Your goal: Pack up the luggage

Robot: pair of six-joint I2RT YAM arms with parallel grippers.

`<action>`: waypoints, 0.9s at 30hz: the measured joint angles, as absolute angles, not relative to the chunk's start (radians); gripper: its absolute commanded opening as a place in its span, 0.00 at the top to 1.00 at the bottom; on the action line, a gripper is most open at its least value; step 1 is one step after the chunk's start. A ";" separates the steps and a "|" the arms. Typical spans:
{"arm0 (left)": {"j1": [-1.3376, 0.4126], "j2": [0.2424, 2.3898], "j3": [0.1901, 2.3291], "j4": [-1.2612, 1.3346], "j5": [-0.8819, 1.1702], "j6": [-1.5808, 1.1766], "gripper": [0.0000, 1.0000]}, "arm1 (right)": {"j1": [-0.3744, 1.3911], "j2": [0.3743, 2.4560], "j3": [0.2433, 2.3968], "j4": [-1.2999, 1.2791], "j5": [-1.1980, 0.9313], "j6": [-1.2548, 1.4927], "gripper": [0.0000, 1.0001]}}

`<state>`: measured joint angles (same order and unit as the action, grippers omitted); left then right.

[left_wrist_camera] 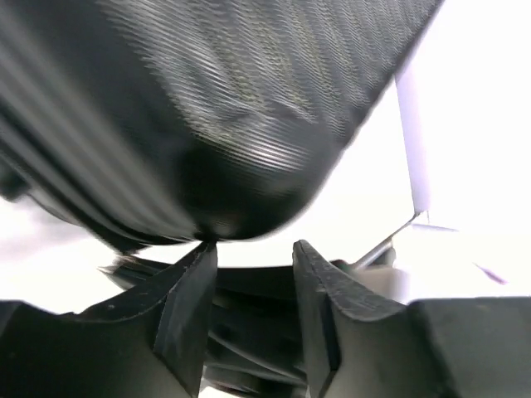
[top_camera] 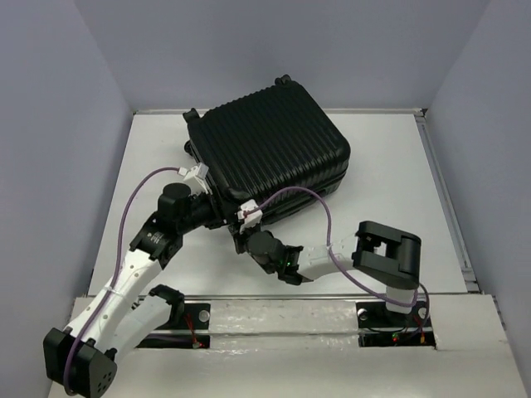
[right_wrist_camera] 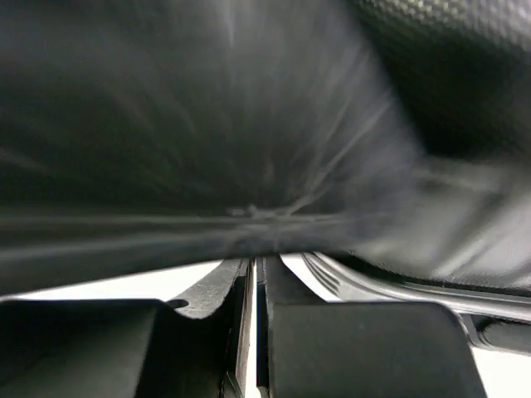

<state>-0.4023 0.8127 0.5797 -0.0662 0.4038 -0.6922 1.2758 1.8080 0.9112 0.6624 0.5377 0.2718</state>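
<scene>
The luggage (top_camera: 270,149), a black ribbed hard-shell suitcase, lies flat and turned at an angle on the white table (top_camera: 390,182), its lid down. My left gripper (top_camera: 209,212) is at its near left corner. In the left wrist view the gripper (left_wrist_camera: 253,249) is open, the left fingertip (left_wrist_camera: 199,257) touches the rounded shell corner (left_wrist_camera: 224,116), and nothing is gripped between the fingers. My right gripper (top_camera: 243,239) is at the near edge of the case. In the right wrist view the gripper (right_wrist_camera: 259,264) is shut, its tips up against the blurred black shell (right_wrist_camera: 207,108).
Grey walls close in the table on three sides. A metal rail (top_camera: 444,207) runs along the table's right edge. A caster wheel (top_camera: 284,80) sticks out at the far side of the case. Purple cables (top_camera: 319,203) loop over both arms.
</scene>
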 measured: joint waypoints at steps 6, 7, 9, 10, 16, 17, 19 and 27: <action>-0.413 0.820 0.778 -0.280 0.369 -0.603 0.11 | 1.304 1.880 0.842 0.964 0.581 0.249 0.93; -0.410 0.826 0.810 -0.293 0.355 -0.588 0.06 | 1.313 1.861 0.807 0.994 0.581 0.250 0.85; -0.379 0.852 0.879 -0.277 0.323 -0.559 0.03 | 1.338 1.792 0.722 1.027 0.572 0.262 0.52; -0.354 0.867 0.909 -0.266 0.316 -0.550 0.03 | 1.351 1.755 0.688 1.023 0.550 0.278 0.43; -0.084 1.028 1.028 -0.183 0.341 -0.524 0.02 | 1.463 1.436 0.542 0.860 0.369 0.434 0.31; -0.047 1.065 1.040 -0.165 0.347 -0.526 0.02 | 1.460 1.395 0.532 0.817 0.367 0.461 0.38; 0.022 1.152 1.071 -0.135 0.370 -0.545 0.03 | 1.455 1.347 0.514 0.745 0.366 0.498 0.63; 0.119 1.576 1.209 0.028 0.462 -0.681 0.03 | 1.447 1.307 0.441 0.558 0.342 0.598 0.64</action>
<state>0.1192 1.5757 1.2091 0.0280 0.4618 -0.6807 1.4467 1.3067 0.4412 0.5583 0.3416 0.5980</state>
